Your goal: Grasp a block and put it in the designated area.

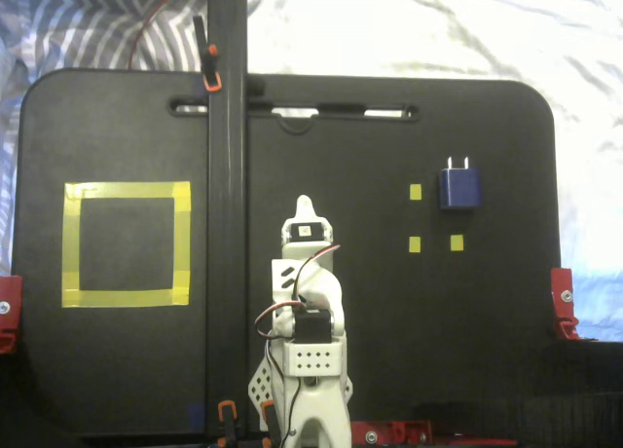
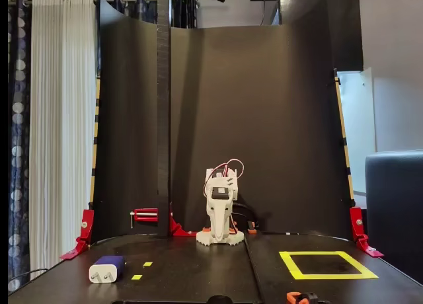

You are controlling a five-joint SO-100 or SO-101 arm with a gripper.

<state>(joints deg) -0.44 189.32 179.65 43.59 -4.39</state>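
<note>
The navy block (image 1: 458, 188) lies flat on the black board at the right of a fixed view, silvery prongs pointing to the far edge. In the other fixed view it lies at the front left (image 2: 107, 269), white pronged face toward the camera. The designated area, a yellow tape square (image 1: 127, 191), is at the left of one fixed view and at the right of the other (image 2: 330, 275); its interior is bare. My white gripper (image 1: 305, 205) is folded back at the arm's base, between the two and far from both. It points down (image 2: 220, 232), looks shut and holds nothing.
Small yellow markers (image 1: 416, 192) lie around the block. A black flat strip lies between the arm and the tape square, held by orange clamps (image 1: 209, 81). Red clamps (image 1: 563, 302) grip the board's sides. A tall black backdrop (image 2: 264, 119) stands behind the arm.
</note>
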